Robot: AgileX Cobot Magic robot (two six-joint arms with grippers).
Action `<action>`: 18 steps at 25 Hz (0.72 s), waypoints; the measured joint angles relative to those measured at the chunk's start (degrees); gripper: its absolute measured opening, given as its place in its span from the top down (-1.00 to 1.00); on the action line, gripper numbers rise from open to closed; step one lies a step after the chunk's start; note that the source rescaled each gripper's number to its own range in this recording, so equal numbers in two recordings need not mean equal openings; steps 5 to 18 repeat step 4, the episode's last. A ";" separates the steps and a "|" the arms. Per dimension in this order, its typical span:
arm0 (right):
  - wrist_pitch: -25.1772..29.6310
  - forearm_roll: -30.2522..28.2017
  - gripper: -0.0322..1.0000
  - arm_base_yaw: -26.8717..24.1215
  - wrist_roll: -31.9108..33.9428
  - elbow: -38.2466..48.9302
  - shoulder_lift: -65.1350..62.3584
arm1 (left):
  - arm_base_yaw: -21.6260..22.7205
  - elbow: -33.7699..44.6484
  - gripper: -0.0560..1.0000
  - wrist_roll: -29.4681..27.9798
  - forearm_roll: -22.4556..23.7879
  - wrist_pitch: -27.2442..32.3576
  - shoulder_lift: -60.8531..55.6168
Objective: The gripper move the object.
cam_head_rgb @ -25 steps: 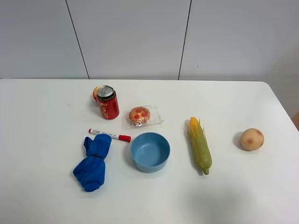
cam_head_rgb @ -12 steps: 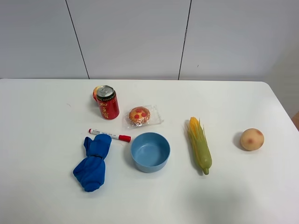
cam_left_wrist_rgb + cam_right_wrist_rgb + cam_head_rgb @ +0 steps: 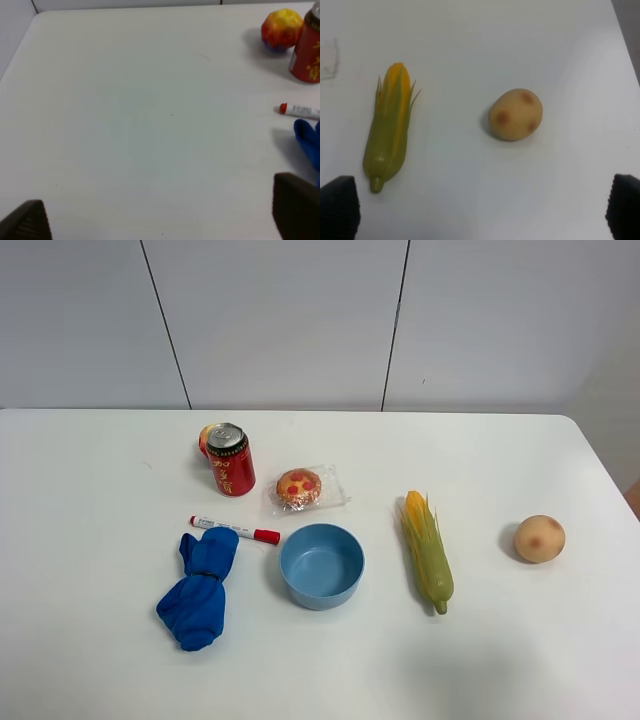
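The white marker pen (image 3: 234,530) with a red cap lies flat on the white table (image 3: 90,540), between the red can (image 3: 230,459) and the blue cloth (image 3: 199,586). Its end also shows in the left wrist view (image 3: 299,109). Neither arm shows in the exterior high view. The left gripper (image 3: 160,220) is open, with one dark fingertip (image 3: 295,212) near the cloth (image 3: 309,141); the pen lies beyond that fingertip. The right gripper (image 3: 480,212) is open above the table near the corn cob (image 3: 388,127) and far from the pen.
A blue bowl (image 3: 321,565) sits right of the pen's cap. A wrapped bun (image 3: 302,487) lies behind the bowl. The corn cob (image 3: 427,551) and a potato (image 3: 539,538) lie to the right. An apple (image 3: 282,28) sits behind the can (image 3: 307,47).
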 joint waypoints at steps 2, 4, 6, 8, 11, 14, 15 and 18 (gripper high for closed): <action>0.00 0.00 -1.00 0.00 0.00 0.00 0.00 | 0.00 0.00 -1.00 0.00 0.00 0.00 0.00; 0.00 0.00 -1.00 0.00 0.00 0.00 0.00 | 0.00 0.00 -1.00 0.00 0.00 0.00 0.00; 0.00 0.00 -1.00 0.00 0.00 0.00 0.00 | 0.00 0.00 -1.00 0.00 0.00 0.00 0.00; 0.00 0.00 -1.00 0.00 0.00 0.00 0.00 | 0.00 0.00 -1.00 0.00 0.00 0.00 0.00; 0.00 0.00 -1.00 0.00 0.00 0.00 0.00 | 0.00 0.00 -1.00 0.00 0.00 0.00 0.00; 0.00 0.00 -1.00 0.00 0.00 0.00 0.00 | 0.00 0.00 -1.00 0.00 0.00 0.00 0.00; 0.00 0.00 -1.00 0.00 0.00 0.00 0.00 | 0.00 0.00 -1.00 0.00 0.00 0.00 0.00; 0.00 0.00 -1.00 0.00 0.00 0.00 0.00 | 0.00 0.00 -1.00 0.00 0.00 0.00 0.00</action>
